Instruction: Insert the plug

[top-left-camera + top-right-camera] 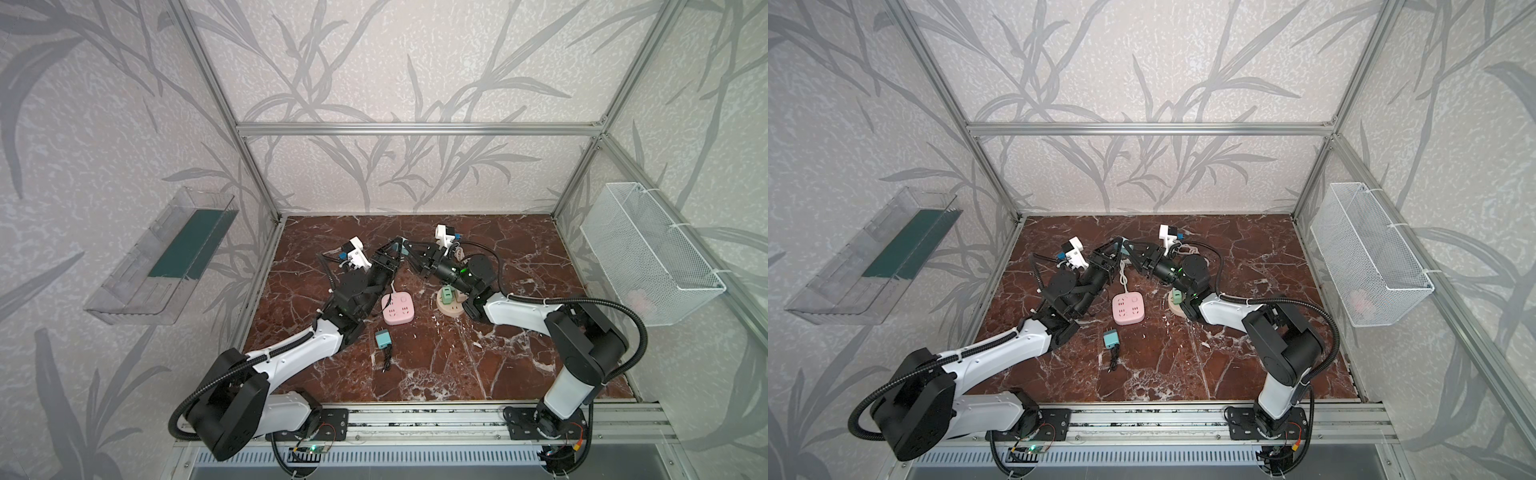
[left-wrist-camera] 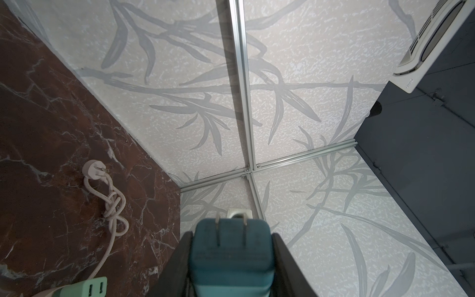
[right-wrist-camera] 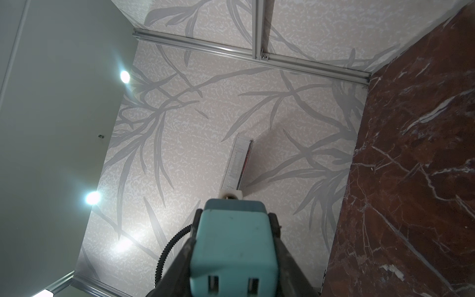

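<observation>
A teal plug [image 1: 404,248] hangs in the air over the back middle of the marble table [image 1: 519,332], between both grippers. The left wrist view shows its two metal prongs [image 2: 231,252]. My left gripper [image 2: 232,234] holds it, with its fingers against the plug's sides. The right wrist view shows the plug's pale end with two slots [image 3: 232,244]. My right gripper [image 3: 235,213] is shut on it, fingers pressed to both sides. In both top views the two grippers [image 1: 397,245] [image 1: 410,250] meet tip to tip. A pink power strip [image 1: 397,308] lies below them.
A second teal plug [image 1: 383,338] with a short black cable lies in front of the strip. A round beige socket base with green adapters [image 1: 449,300] sits under my right arm. A white corded plug [image 2: 93,168] lies near the back wall. A clear shelf [image 1: 162,257] and a wire basket [image 1: 648,253] hang on the side walls.
</observation>
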Available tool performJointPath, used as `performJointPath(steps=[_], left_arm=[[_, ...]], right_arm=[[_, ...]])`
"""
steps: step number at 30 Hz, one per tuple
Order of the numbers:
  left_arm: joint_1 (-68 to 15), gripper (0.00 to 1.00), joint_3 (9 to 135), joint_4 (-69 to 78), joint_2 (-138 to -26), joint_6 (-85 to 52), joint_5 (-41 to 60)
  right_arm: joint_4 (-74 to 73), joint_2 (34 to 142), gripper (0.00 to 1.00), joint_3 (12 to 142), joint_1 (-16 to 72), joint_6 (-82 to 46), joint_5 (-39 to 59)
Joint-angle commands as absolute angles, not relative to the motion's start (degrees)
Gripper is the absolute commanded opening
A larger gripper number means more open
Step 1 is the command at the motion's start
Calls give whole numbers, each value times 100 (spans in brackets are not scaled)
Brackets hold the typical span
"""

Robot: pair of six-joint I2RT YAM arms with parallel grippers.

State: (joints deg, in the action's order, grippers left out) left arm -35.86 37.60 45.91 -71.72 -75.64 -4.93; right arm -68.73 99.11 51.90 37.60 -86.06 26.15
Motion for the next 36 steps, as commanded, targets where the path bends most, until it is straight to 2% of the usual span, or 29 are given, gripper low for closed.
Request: performJointPath(steps=[1, 2, 3, 5, 10, 13, 17, 22, 28, 36], left_arm=[[-3448, 93, 3884, 3225, -6384, -6997, -518], [-3383, 98, 3981, 2499, -6033, -6668, -680], [-3311, 99, 4065, 1921, -5765, -6392, -853], [-3120, 99, 4189, 847, -5146, -5866, -1195], [-2529, 99, 4545, -865, -4224, -4887, -1230], [-2463, 98, 5164, -2072, -4408, -4218, -1170], [-2201, 98, 5862, -3283, -5155, -3711, -587], [-1811, 96, 5940, -3471, -5591, -3721, 22], [-710, 94, 5428, -2772, -5673, -4289, 1286], [-562, 85, 4975, -2090, -6347, -4498, 1761]], right_arm=[[-6206, 9826, 0, 5370, 3711, -8345, 2969], [-5879, 9813, 0, 5394, 3694, -8211, 3053], [-5518, 9689, 0, 5446, 3686, -8068, 3138], [-4528, 9510, 0, 5569, 3681, -7625, 3253], [-2263, 9360, 0, 6040, 3679, -6561, 3318], [-1051, 9410, 0, 6484, 3687, -5975, 3315], [567, 9616, 0, 7295, 3693, -5212, 3215], [2004, 9746, 0, 8092, 3790, -4387, 2600], [3171, 10221, 0, 8970, 4003, -3752, 2041], [3384, 10303, 0, 9152, 4113, -3693, 1918]])
